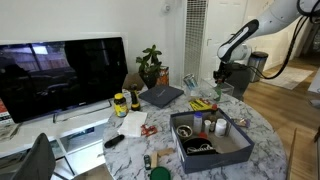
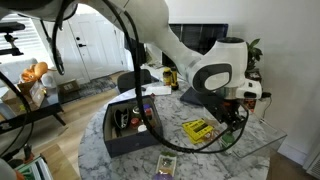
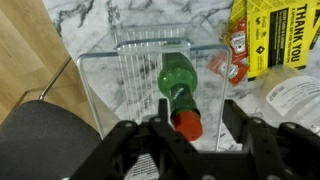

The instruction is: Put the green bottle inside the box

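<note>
In the wrist view the green bottle [image 3: 178, 80] with a red cap stands in a clear plastic open-topped bin on the marble table, seen from above. My gripper [image 3: 197, 102] is open with a finger on each side of the bottle's neck and cap. The cap sits close to the left finger, with a gap to the right finger. In both exterior views my gripper [image 1: 222, 78] [image 2: 236, 110] hangs low over the table edge, away from the dark grey box [image 1: 215, 158] [image 2: 125, 146]. The box holds several small items. The bottle is hard to make out in the exterior views.
A yellow packet [image 3: 282, 35] [image 2: 197, 128] and a red sauce sachet [image 3: 232, 52] lie beside the bottle. A dark chair seat [image 3: 40, 140] is below the table edge. A flat dark slab [image 1: 160, 96], a yellow-lidded jar [image 1: 120, 103], a plant [image 1: 150, 65] and a TV [image 1: 60, 75] stand farther away.
</note>
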